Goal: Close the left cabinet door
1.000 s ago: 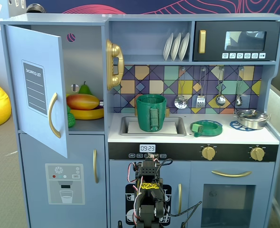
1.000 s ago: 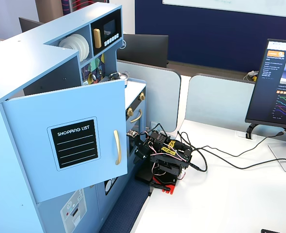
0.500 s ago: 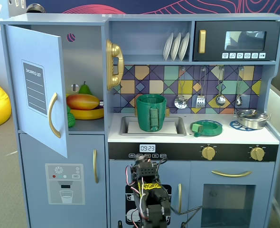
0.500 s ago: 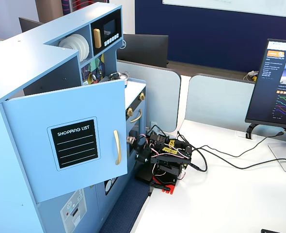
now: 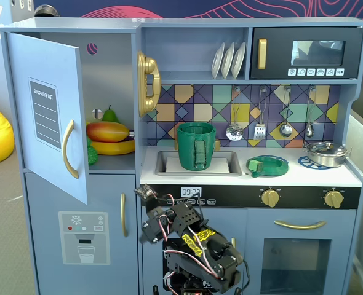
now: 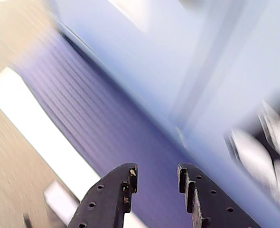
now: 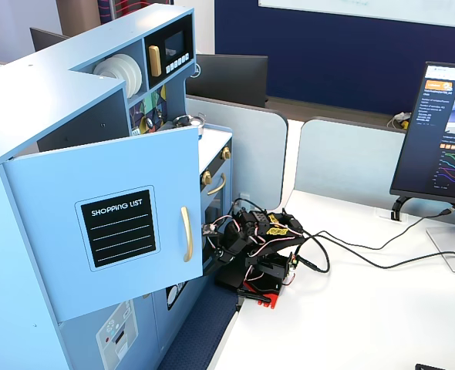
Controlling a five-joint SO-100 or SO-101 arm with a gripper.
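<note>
The left cabinet door [image 5: 46, 80] is light blue with a black "SHOPPING LIST" panel and a curved gold handle [image 5: 67, 149]. It stands wide open, swung out from the toy fridge, and also shows in the other fixed view [image 7: 65, 193]. The arm sits folded low in front of the kitchen. My gripper [image 5: 146, 193] points down and left, below and to the right of the open door and apart from it. In the wrist view my gripper [image 6: 155, 173] is open and empty, with a blurred blue surface beyond it.
Toy fruit [image 5: 107, 132] lies inside the open fridge compartment. Below it is the blue dispenser door [image 5: 83, 236], shut. A green pot [image 5: 195, 145] stands in the sink. The black microwave [image 5: 304, 54] is at the top right. Cables [image 7: 366, 250] and a monitor [image 7: 443, 131] are on the white desk.
</note>
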